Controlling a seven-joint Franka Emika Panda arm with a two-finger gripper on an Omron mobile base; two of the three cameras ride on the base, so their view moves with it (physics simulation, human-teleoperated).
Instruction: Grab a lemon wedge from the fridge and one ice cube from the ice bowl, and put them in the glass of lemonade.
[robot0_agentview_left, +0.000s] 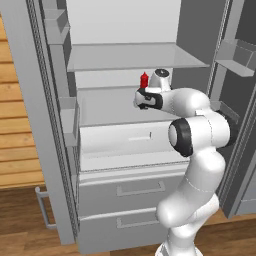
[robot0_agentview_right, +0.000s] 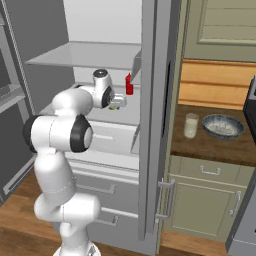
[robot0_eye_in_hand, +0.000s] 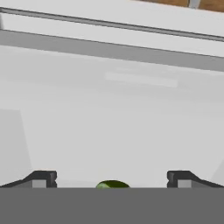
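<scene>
The fridge (robot0_agentview_left: 46, 120) stands with both doors open. My gripper (robot0_eye_in_hand: 112, 178) is open and points down at its middle shelf (robot0_agentview_left: 110, 107). The lemon wedge (robot0_eye_in_hand: 112, 184), a small yellow-green piece, lies on the shelf between the two fingertips (robot0_eye_in_hand: 43, 178), untouched. In the right base view the wedge (robot0_agentview_right: 114, 106) sits just under the hand (robot0_agentview_right: 118, 102). The glass of lemonade (robot0_agentview_right: 191, 125) stands on the wooden counter to the right of the fridge, and the ice bowl (robot0_agentview_right: 223, 126) is beside it.
A red bottle (robot0_agentview_left: 144, 79) stands on the same shelf just behind the hand. The open right fridge door (robot0_agentview_right: 152, 125) stands between the shelf and the counter (robot0_agentview_right: 210, 147). An upper shelf (robot0_agentview_left: 130, 56) hangs above the arm, and two drawers (robot0_agentview_left: 135, 190) sit below.
</scene>
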